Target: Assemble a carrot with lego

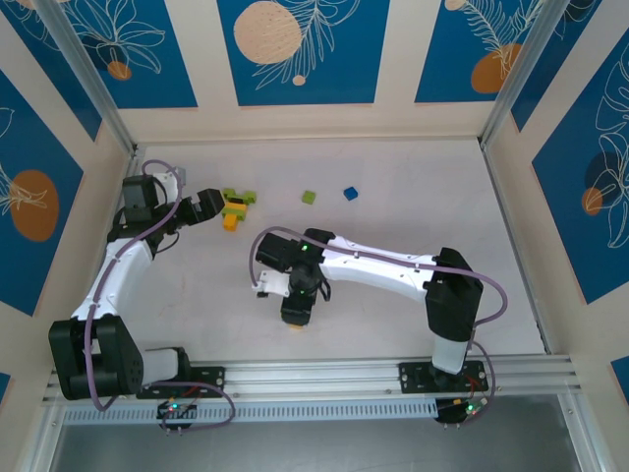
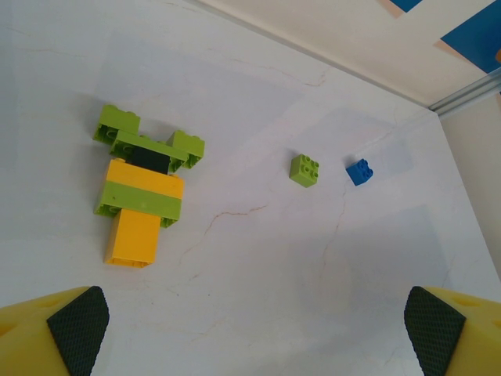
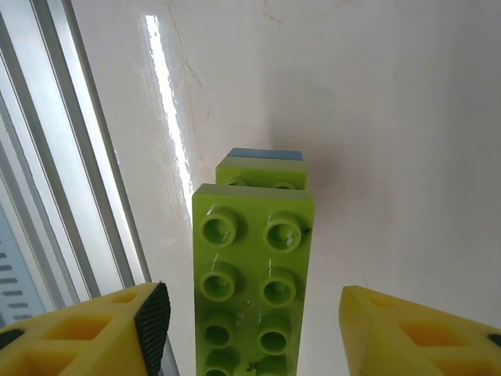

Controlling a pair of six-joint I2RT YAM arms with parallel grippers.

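Now | right hand (image 3: 252, 313): part open, astride lime brick (image 3: 250, 227), not touching | left hand (image 2: 254, 325): wide, empty

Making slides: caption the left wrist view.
Open left gripper faces the lego carrot, a green brick and a blue brick.

In the right wrist view we lose the long lime brick (image 3: 252, 274) past the bottom edge, and the blue brick (image 3: 266, 153) beyond it shows only a sliver. From above, the right gripper (image 1: 298, 313) covers both. In the left wrist view the black brick (image 2: 149, 160) is mostly covered by lime pieces (image 2: 153, 147); we cannot tell its shape
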